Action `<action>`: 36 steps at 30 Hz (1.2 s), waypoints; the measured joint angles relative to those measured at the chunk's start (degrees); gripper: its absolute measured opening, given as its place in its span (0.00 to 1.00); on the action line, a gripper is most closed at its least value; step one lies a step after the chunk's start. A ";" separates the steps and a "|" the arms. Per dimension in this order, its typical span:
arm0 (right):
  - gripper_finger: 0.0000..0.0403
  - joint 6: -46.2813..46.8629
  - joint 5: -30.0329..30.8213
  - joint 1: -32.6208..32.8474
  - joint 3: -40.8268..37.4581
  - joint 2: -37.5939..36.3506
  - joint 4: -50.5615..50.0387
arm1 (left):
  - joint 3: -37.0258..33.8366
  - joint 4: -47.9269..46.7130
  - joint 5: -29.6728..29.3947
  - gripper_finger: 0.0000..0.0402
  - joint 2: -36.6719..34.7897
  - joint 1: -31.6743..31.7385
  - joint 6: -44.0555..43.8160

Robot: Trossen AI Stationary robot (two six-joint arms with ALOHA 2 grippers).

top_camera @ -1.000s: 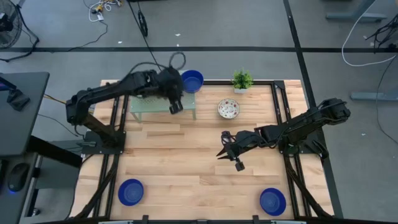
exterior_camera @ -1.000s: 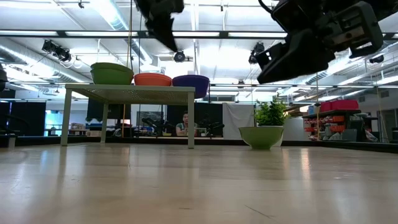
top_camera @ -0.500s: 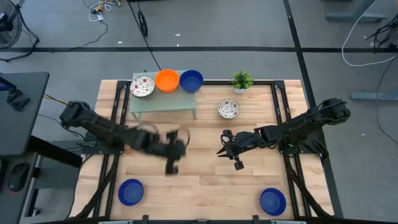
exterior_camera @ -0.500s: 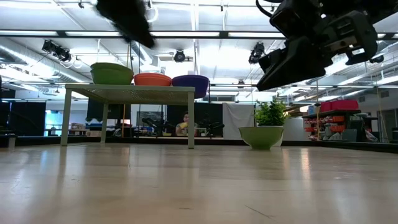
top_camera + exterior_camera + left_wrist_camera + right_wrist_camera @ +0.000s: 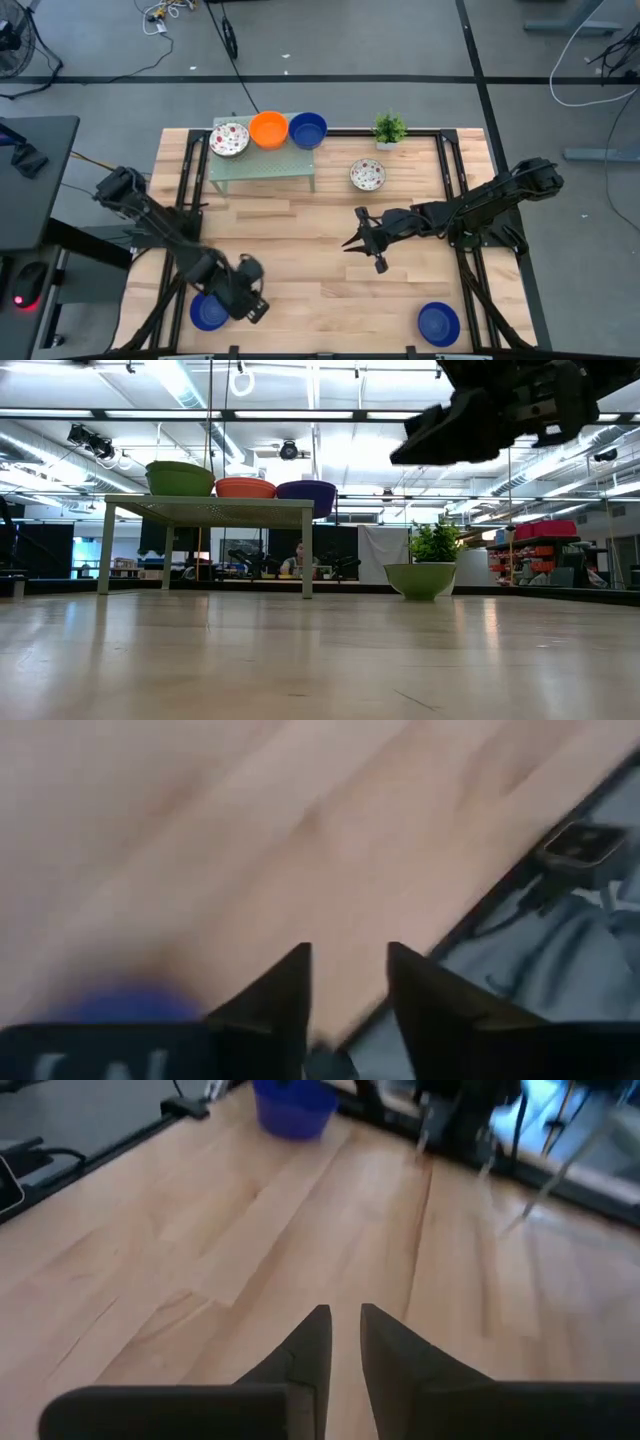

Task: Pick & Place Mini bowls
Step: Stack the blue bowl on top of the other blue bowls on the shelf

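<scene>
A small green table (image 5: pixel 262 166) stands at the far left and carries three mini bowls in a row: white speckled (image 5: pixel 229 139), orange (image 5: pixel 268 129) and blue (image 5: pixel 307 130). Another speckled bowl (image 5: pixel 367 175) sits on the wooden table, and in the low view (image 5: pixel 420 580) its outside looks green. Two blue bowls sit near the front edge, left (image 5: pixel 207 312) and right (image 5: pixel 438 323). My left gripper (image 5: pixel 252 303) is open and empty, just right of the near-left blue bowl, which shows blurred in its wrist view (image 5: pixel 130 1005). My right gripper (image 5: pixel 358 241) hovers over the table's middle with a narrow gap (image 5: pixel 345 1320) and is empty.
A small green potted plant (image 5: pixel 389 128) stands at the far edge, right of the small table. Black frame rails (image 5: pixel 452 190) run along the table's sides. Bare wood (image 5: pixel 320 290) lies between the two near blue bowls.
My left arm has swung fast from above the small green table at the far left toward the near edge, ending beside the near-left blue bowl. The three bowls on the small table have stayed put. My right gripper has shifted slightly toward the left.
</scene>
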 joint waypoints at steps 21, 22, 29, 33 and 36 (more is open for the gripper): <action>0.15 -4.15 -0.06 -4.59 0.00 0.00 7.06 | 1.01 -0.11 14.70 0.36 8.23 -5.86 -29.21; 0.15 -3.63 -0.04 -4.64 0.00 0.00 7.06 | 1.03 -0.79 14.94 0.35 8.21 -6.06 -29.15; 0.15 -0.77 -0.22 -4.58 0.00 0.00 5.91 | 0.92 -4.47 11.94 0.32 8.43 -7.32 -29.21; 0.15 0.39 -0.22 -4.58 0.00 0.00 4.41 | 0.92 -4.51 9.38 0.32 8.43 -7.30 -28.72; 0.15 0.94 -0.22 -4.58 0.00 0.00 3.23 | 0.92 -5.47 9.30 0.32 8.43 -7.32 -28.72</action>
